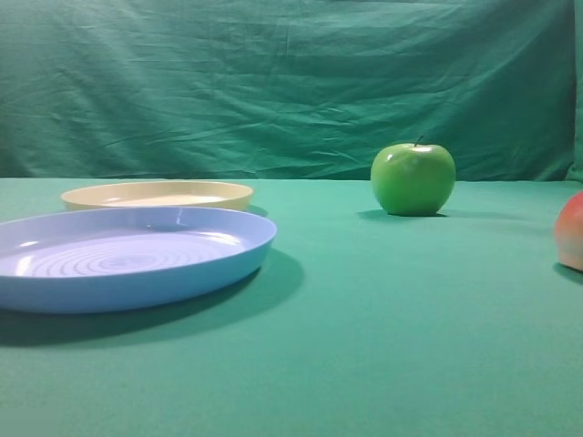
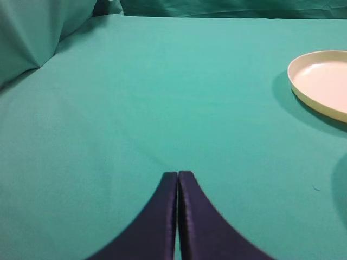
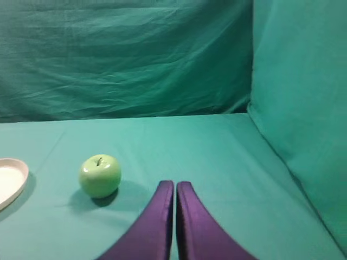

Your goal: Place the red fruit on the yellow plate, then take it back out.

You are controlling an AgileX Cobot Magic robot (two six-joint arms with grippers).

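The red fruit point(image 1: 571, 231) lies on the green cloth at the right edge of the exterior view, cut off by the frame. The yellow plate point(image 1: 157, 194) sits empty at the back left, behind the blue plate; its rim also shows in the left wrist view point(image 2: 320, 81) and at the left edge of the right wrist view point(image 3: 11, 181). My left gripper point(image 2: 178, 173) is shut with nothing in it, over bare cloth left of the yellow plate. My right gripper point(image 3: 175, 183) is shut and empty, to the right of the green apple. Neither gripper appears in the exterior view.
A large light blue plate point(image 1: 127, 258) with concentric rings stands in front of the yellow one. A shiny green apple point(image 1: 413, 178) point(image 3: 100, 175) sits mid-right. Green cloth walls rise behind and at both sides.
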